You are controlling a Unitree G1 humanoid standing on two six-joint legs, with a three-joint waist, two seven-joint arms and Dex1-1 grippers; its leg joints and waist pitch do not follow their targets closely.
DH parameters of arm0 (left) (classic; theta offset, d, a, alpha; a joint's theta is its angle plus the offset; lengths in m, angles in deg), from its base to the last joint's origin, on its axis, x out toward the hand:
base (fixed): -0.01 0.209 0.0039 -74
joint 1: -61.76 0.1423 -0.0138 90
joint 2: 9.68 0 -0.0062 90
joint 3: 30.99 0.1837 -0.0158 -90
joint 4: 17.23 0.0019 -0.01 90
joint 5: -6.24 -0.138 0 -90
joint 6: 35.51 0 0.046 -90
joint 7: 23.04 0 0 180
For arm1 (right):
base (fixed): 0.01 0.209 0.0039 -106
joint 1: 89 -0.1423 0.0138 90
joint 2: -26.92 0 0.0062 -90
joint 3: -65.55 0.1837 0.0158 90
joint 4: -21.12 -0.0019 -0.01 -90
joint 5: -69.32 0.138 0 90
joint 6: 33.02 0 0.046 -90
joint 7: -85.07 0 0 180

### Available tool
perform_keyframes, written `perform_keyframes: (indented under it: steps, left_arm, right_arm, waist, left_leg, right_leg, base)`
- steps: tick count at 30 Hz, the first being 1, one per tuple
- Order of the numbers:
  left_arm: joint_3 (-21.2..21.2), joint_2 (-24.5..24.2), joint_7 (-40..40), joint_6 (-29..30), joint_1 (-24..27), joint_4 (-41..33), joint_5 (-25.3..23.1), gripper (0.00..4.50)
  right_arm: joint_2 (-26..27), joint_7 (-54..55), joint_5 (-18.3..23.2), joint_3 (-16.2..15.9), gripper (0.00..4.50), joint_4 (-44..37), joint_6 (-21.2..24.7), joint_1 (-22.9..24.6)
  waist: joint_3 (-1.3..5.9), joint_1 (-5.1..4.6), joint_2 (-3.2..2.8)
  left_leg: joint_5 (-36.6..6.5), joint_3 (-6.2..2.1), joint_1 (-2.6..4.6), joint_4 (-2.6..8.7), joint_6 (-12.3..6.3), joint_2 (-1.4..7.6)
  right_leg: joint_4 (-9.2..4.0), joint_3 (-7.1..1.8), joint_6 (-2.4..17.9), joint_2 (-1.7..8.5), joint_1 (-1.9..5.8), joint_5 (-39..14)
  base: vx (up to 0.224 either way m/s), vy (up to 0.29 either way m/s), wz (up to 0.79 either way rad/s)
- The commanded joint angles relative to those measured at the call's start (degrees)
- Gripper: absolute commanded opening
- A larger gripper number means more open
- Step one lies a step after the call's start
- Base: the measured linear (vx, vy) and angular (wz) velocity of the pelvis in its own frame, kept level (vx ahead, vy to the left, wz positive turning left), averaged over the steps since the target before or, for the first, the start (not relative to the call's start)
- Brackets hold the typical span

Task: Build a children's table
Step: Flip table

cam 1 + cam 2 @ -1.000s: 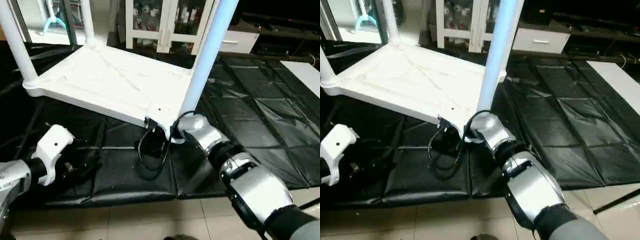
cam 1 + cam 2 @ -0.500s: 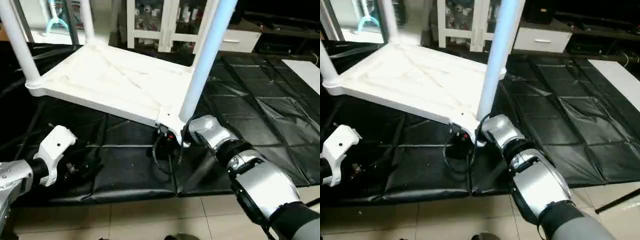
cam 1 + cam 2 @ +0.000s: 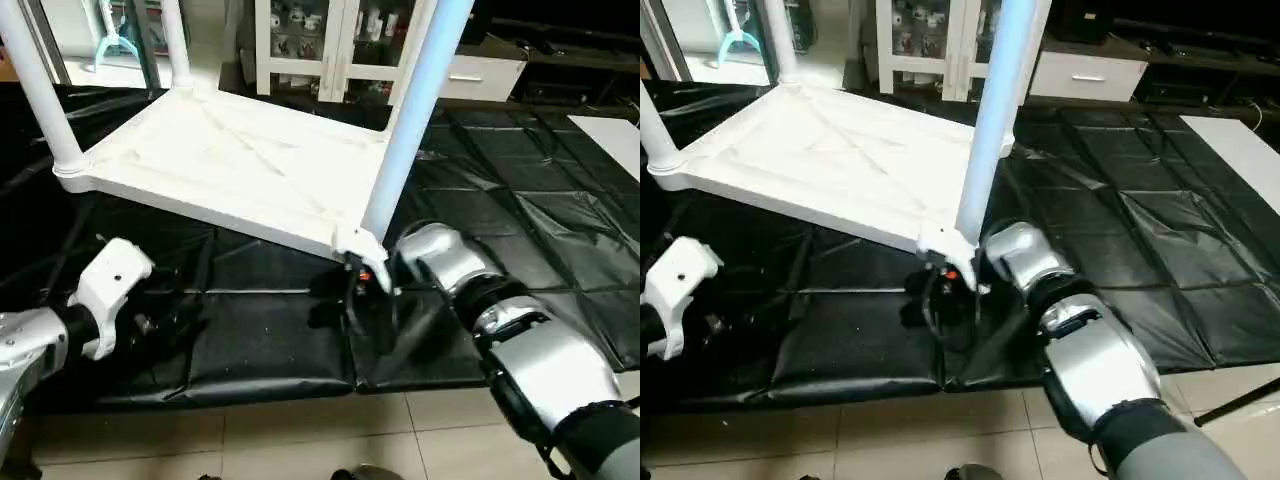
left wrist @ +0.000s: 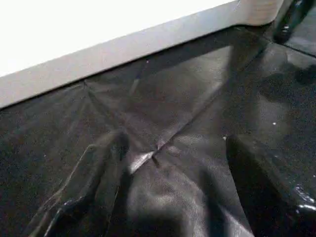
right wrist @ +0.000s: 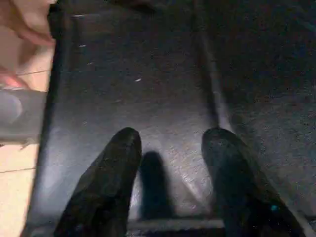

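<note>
Since a second ago, the right gripper has swung off the table top's near corner and turned down toward the black mat, its fingers drawing closer together; the left arm has kept its place.

At the left, the left gripper hangs low over the mat's near left part, just in front of the top's near edge. Its two black fingers stand well apart with nothing between them.

In the middle, the children's table lies upside down on the mat, its ribbed underside facing up. One white leg rises from the left corner socket, another leg from the far corner, and a third leg stands in the near corner socket.

Just in front of that near corner, the right gripper points down at the mat, its fingers parted over bare mat, holding nothing. Its silver forearm runs off toward the lower right.

Beyond the mat's far edge stands a white glass-door cabinet.
</note>
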State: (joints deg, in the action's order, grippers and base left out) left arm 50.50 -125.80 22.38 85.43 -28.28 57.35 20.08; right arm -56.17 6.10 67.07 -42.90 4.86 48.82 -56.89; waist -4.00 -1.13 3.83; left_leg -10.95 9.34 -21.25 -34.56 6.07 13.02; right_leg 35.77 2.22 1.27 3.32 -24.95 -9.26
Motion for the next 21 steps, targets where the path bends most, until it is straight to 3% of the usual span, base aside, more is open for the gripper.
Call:
perform_keyframes:
  steps: [1, 2, 4, 5, 6, 8, 13, 14, 16, 19, 21]
  left_arm:
    - [0.79, 0.27, -0.18, -0.49, -0.34, 0.06, -0.15, 3.50]
    - [0.56, 0.62, -0.65, -0.69, -0.40, 0.13, -0.10, 3.50]
    - [0.48, 0.75, -0.81, -0.81, -0.43, 0.17, -0.08, 3.50]
    - [0.40, 0.88, -0.98, -0.93, -0.46, 0.21, -0.07, 3.50]
    - [0.47, 1.38, -1.56, -1.15, -0.84, 0.45, -0.21, 3.50]
    - [1.66, 2.66, -2.55, -1.10, -2.00, 0.30, -0.30, 3.50]
    - [1.82, 2.81, -2.76, -0.43, -1.90, -0.88, -0.02, 3.50]
    - [1.44, 2.59, -2.72, -0.18, -1.23, -1.52, 0.20, 3.50]
    - [1.19, 2.45, -2.70, -0.08, -0.78, -1.85, 0.32, 3.50]
    - [-0.29, 1.37, -2.45, 0.97, 2.05, -4.00, 0.80, 3.50]
    - [-0.64, 1.06, -2.45, 1.34, 2.79, -4.56, 0.86, 3.50]
  right_arm:
    - [-1.48, -0.87, 0.20, 0.73, 1.93, -1.60, -1.77, 0.91]
    - [-1.81, 2.94, 0.40, 1.97, 1.84, -2.14, -5.28, 1.37]
    - [-1.78, 4.91, 0.74, 2.78, 1.63, -2.38, -6.68, 1.52]
    - [-1.75, 6.86, 1.07, 3.58, 1.91, -2.61, -8.05, 1.67]
    - [-0.46, 12.37, 3.04, 6.48, 2.09, -3.18, -10.15, 1.71]
    - [3.74, 22.92, 4.27, 9.38, 2.07, -4.00, -13.67, 1.99]
    - [6.61, 30.15, 0.58, 7.05, 2.55, -3.86, -15.85, 2.08]
    - [7.61, 32.68, -0.71, 6.04, 2.65, -3.62, -15.47, 1.83]
    - [8.13, 34.06, -1.48, 5.57, 2.81, -3.38, -15.26, 1.69]
    - [9.90, 41.93, -5.04, 4.10, 3.04, -1.12, -12.58, -0.05]
    - [10.11, 45.47, -6.70, 3.54, 3.25, -0.19, -11.19, -0.85]
  waist:
    - [3.22, 0.09, -2.07]
    - [3.32, 0.02, -1.91]
    - [3.43, -0.04, -1.90]
    - [3.28, -0.01, -1.89]
    - [3.43, -0.02, -2.01]
    - [3.42, -0.14, -2.05]
    - [2.99, -0.16, -1.95]
    - [2.75, -0.08, -1.71]
    - [2.70, -0.07, -1.92]
    - [2.03, -0.16, -1.65]
    - [1.88, -0.05, -1.74]
  left_leg:
    - [-15.61, 0.82, 0.63, 4.19, -2.19, 0.35]
    - [-14.97, 0.88, 0.65, 4.08, -1.98, 0.29]
    - [-14.76, 0.90, 0.69, 4.02, -2.15, 0.21]
    - [-15.10, 0.96, 0.70, 4.06, -2.03, 0.25]
    - [-14.81, 0.99, 0.77, 4.02, -1.75, 0.20]
    - [-15.27, 0.94, 0.68, 4.08, -1.25, 0.13]
    - [-17.44, 0.82, 0.77, 4.35, -0.25, 0.09]
    - [-17.35, 0.86, 0.78, 4.43, -0.22, 0.10]
    - [-17.91, 0.84, 0.79, 4.49, -0.04, 0.11]
    - [-19.11, 0.74, 0.59, 4.85, 0.60, 0.07]
    - [-19.81, 0.80, 0.92, 4.82, 0.73, 0.01]
  right_leg:
    - [-3.60, -1.72, 15.31, 2.63, 2.88, -11.33]
    - [-3.58, -1.78, 15.05, 2.65, 2.85, -11.47]
    - [-3.56, -1.77, 15.20, 2.55, 2.87, -11.43]
    - [-3.72, -1.81, 15.04, 2.61, 2.70, -12.00]
    - [-3.72, -1.86, 14.85, 2.66, 2.75, -12.07]
    - [-3.63, -1.85, 14.59, 2.53, 2.71, -12.79]
    - [-3.82, -1.83, 13.23, 2.41, 2.34, -15.33]
    - [-3.88, -1.86, 12.96, 2.34, 2.15, -15.14]
    - [-3.84, -1.90, 12.69, 2.33, 2.14, -15.57]
    - [-3.85, -1.97, 11.53, 2.27, 1.90, -16.57]
    - [-4.03, -2.01, 10.93, 2.19, 1.66, -16.59]
  base:
    - [0.000, 0.000, 0.00]
    - [0.000, 0.000, 0.00]
    - [0.000, 0.000, 0.00]
    - [0.000, 0.000, 0.00]
    - [0.000, 0.000, 0.00]
    - [0.000, 0.000, 0.00]
    - [0.000, 0.000, 0.00]
    - [0.000, 0.000, 0.00]
    - [0.000, 0.000, 0.00]
    - [0.000, 0.000, 0.00]
    - [0.000, 0.000, 0.00]
